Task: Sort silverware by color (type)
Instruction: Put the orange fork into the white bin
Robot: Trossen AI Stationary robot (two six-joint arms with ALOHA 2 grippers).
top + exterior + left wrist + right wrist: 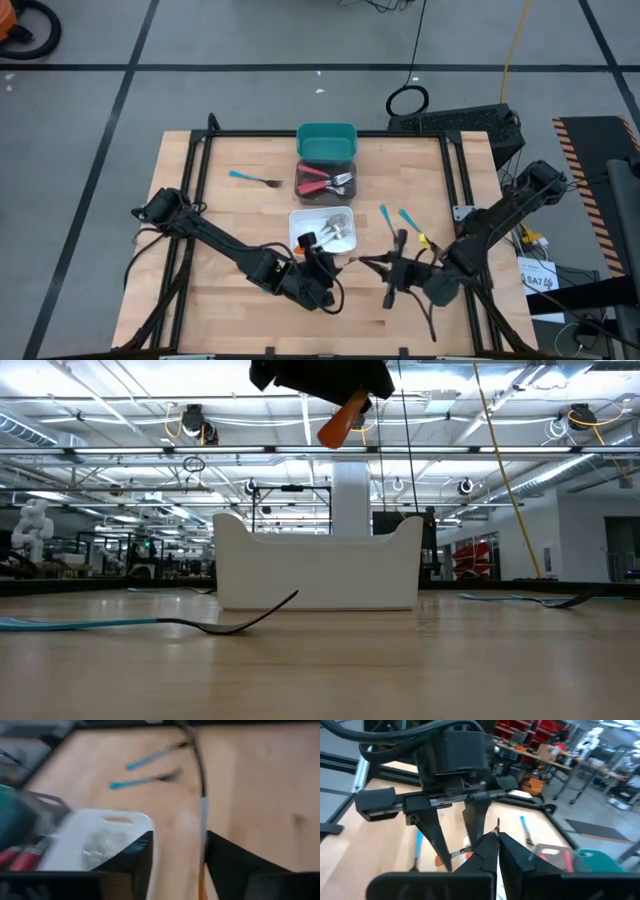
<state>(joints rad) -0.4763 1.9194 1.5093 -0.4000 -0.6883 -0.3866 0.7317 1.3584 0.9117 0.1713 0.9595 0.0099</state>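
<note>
Blue-handled forks lie flat: one upper left, two right of centre. Pink-handled forks and silver-headed forks sit centre frame. An orange-handled fork hangs tilted.

Lighting: even, bright overhead light in the high view, the table casting no hard shadows; in the low view, ceiling strip lamps glare from 10 to 2 o'clock, leaving the white bin backlit and dim on its near face. Picture quality: left wrist view heavily motion-blurred throughout, the blue-handled forks at 11 o'clock smeared into streaks; right wrist view sharp at centre, soft and blurred toward 3 o'clock.
</note>
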